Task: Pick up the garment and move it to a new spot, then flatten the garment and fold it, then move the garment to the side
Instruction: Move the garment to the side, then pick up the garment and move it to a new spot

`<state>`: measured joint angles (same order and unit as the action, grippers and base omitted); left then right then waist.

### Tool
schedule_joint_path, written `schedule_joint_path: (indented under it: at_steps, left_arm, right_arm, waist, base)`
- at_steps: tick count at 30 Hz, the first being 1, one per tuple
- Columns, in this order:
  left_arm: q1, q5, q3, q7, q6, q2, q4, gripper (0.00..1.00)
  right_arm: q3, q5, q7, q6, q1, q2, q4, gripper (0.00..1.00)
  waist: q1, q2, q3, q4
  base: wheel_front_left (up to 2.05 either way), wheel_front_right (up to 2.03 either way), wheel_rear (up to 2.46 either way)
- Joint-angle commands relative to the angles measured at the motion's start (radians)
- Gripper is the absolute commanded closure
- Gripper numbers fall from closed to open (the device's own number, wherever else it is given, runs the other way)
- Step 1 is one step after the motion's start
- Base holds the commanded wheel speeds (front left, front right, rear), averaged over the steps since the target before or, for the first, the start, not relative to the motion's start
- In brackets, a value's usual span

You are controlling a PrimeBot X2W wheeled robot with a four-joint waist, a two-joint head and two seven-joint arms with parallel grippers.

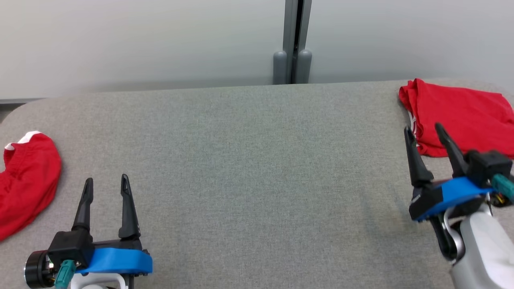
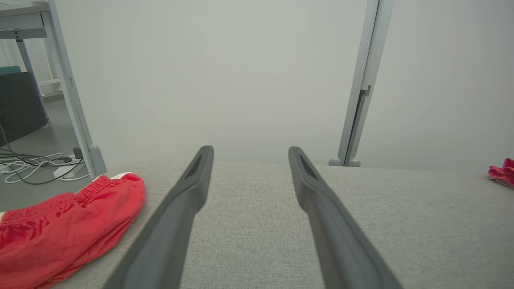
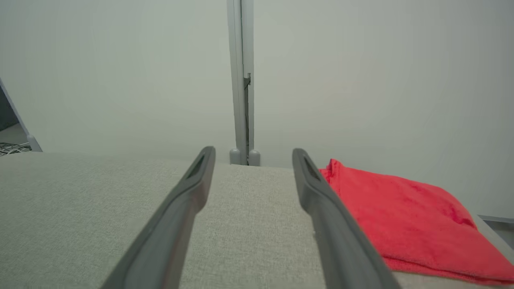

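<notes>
A red garment with white trim [image 1: 28, 180] lies crumpled at the table's left edge, left of my left gripper [image 1: 107, 181]; the left wrist view has this garment [image 2: 68, 224] at lower left. A second red garment [image 1: 461, 116], folded flat, rests at the far right corner. My right gripper [image 1: 423, 129] hovers just in front of its near left edge, and in the right wrist view the folded garment [image 3: 401, 216] lies beside the right finger. Both my left gripper [image 2: 250, 150] and my right gripper [image 3: 253, 150] stand open with nothing between the fingers.
The grey fabric table [image 1: 257, 160] has rounded far corners and a pale wall close behind it. A grey post [image 1: 293, 48] stands at the middle of the far edge. Cables [image 2: 28, 164] lie on the floor beyond the left end.
</notes>
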<state>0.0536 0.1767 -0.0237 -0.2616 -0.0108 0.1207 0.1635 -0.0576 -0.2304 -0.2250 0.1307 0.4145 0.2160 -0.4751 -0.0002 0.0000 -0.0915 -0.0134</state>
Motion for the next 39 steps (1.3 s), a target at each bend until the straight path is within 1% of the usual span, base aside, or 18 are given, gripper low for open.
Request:
schedule_joint_path:
  at_steps: [1,10,15,18,19,27,39]
  left_arm:
    - [-0.012,0.006,-0.005,-0.003,0.002,0.002,0.005,0.00]
    - [-0.043,0.009,-0.020,0.030,-0.003,0.008,0.003,0.00]
    - [-0.051,0.006,-0.032,0.046,-0.006,0.012,-0.007,0.00]
    - [-0.054,0.006,-0.035,0.048,-0.007,0.014,-0.012,0.00]
    - [-0.055,0.006,-0.037,0.053,-0.008,0.017,-0.014,0.00]
    - [-0.057,0.004,-0.042,0.064,-0.016,0.024,-0.022,0.00]
    - [-0.061,0.014,-0.048,0.074,-0.026,0.031,-0.042,0.00]
  right_arm:
    - [0.021,0.004,0.013,0.000,-0.058,-0.014,0.037,0.00]
    - [0.127,0.046,0.108,0.000,-0.283,-0.093,0.265,0.00]
    - [0.155,0.071,0.148,0.000,-0.367,-0.130,0.370,0.00]
    - [0.158,0.076,0.162,0.000,-0.393,-0.142,0.404,0.00]
    - [0.157,0.080,0.175,0.000,-0.414,-0.150,0.434,0.00]
    - [0.155,0.081,0.207,0.000,-0.459,-0.164,0.495,0.00]
    - [0.165,0.067,0.219,0.000,-0.472,-0.166,0.506,0.00]
  waist:
    - [0.0002,0.0000,0.012,-0.004]
    - [0.0002,0.0000,0.042,-0.007]
    - [0.0002,0.0000,0.047,-0.003]
    - [0.0002,0.0000,0.048,-0.001]
    - [0.0002,0.0000,0.049,0.002]
    - [0.0002,0.0000,0.054,0.011]
    - [0.0002,0.0000,0.051,0.029]
  base:
    - [0.00,0.00,0.00]
    - [0.00,0.00,0.00]
    - [0.00,0.00,0.00]
    - [0.00,0.00,0.00]
    - [0.00,0.00,0.00]
    - [0.00,0.00,0.00]
    - [0.00,0.00,0.00]
